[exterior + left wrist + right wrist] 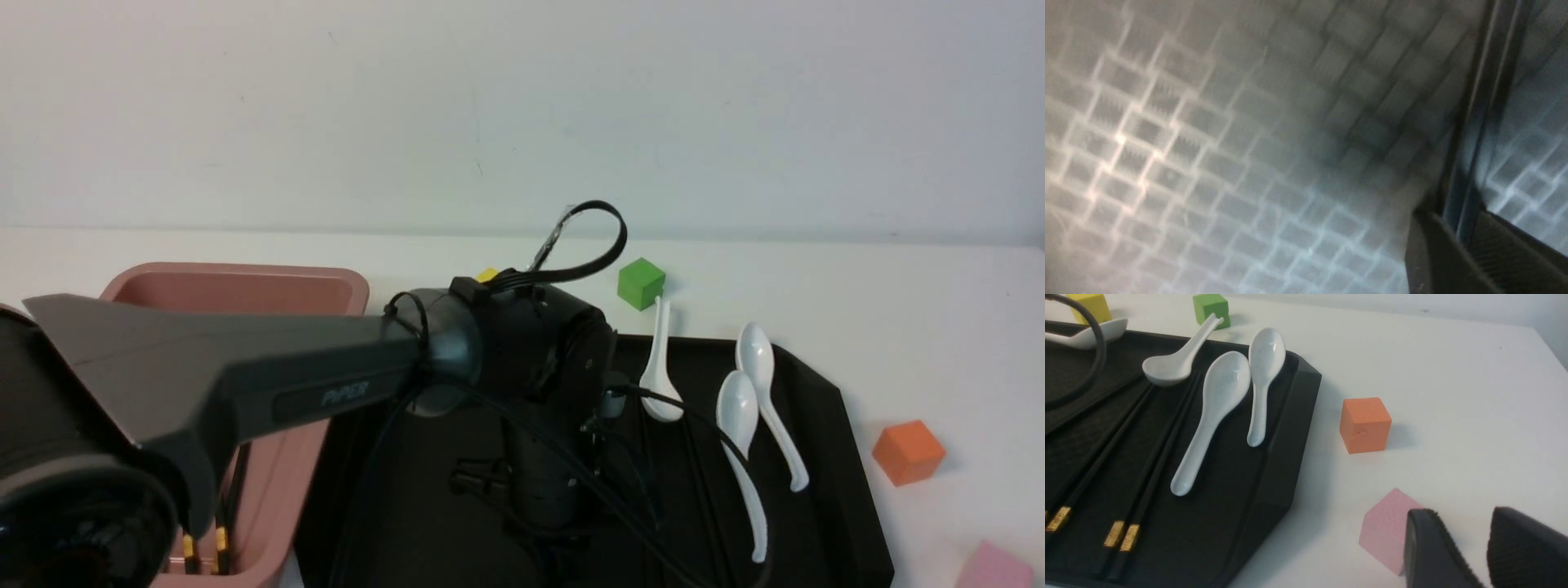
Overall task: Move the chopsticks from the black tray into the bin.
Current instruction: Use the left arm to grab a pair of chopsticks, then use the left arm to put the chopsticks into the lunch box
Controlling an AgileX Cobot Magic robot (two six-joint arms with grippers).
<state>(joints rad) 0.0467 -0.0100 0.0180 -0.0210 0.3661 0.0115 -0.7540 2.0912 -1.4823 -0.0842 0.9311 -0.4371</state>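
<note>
Pinches two of the chopsticks [1479, 122] in left gripper [1457, 232], low on black tray [833, 457] — presumably for the bin [245, 282]; holds right gripper [1466, 522] parted, empty.

A matte black tray [1290, 428] with a fine woven grain, seen close up as a pale grid of small squares, holds black chopsticks [1148, 490] with gold bands and glossy white spoons [1224, 384]. The tabletop [1453, 375] around the tray is white. Left of the tray stands a dusty-pink bin [237, 290]. Beyond the tray are a green cube [641, 282] and a yellow cube [1090, 306]; to its right, an orange cube [1365, 424] and a pale pink block [1384, 531].
</note>
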